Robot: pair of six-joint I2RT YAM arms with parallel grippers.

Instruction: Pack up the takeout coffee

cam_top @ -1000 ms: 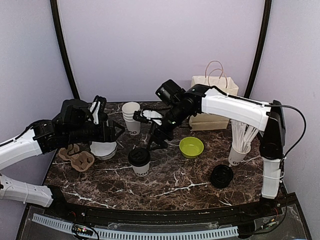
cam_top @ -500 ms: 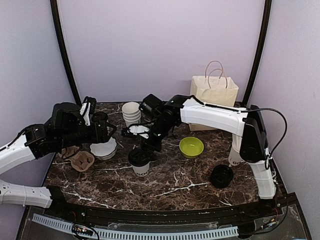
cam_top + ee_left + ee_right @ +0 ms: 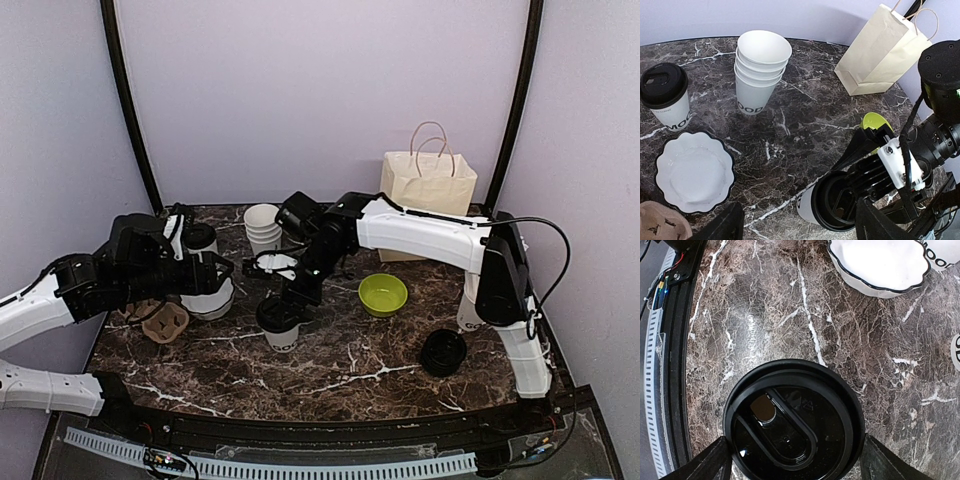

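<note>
nothing looks packed yet: one lidded cup (image 3: 279, 322) stands mid-table with the right gripper (image 3: 796, 462) open astride its lid, a second cup (image 3: 200, 238) sits back left, the left gripper (image 3: 799, 227) hangs open and empty, and no cup shows in the carrier (image 3: 160, 320) or bag (image 3: 428, 185).

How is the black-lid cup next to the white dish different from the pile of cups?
The lidded cup wears a black lid; the cup stack is open on top. The lidded cup is one cup; the cup stack is several nested together. Both are white, upright, with dark lettering.
</note>
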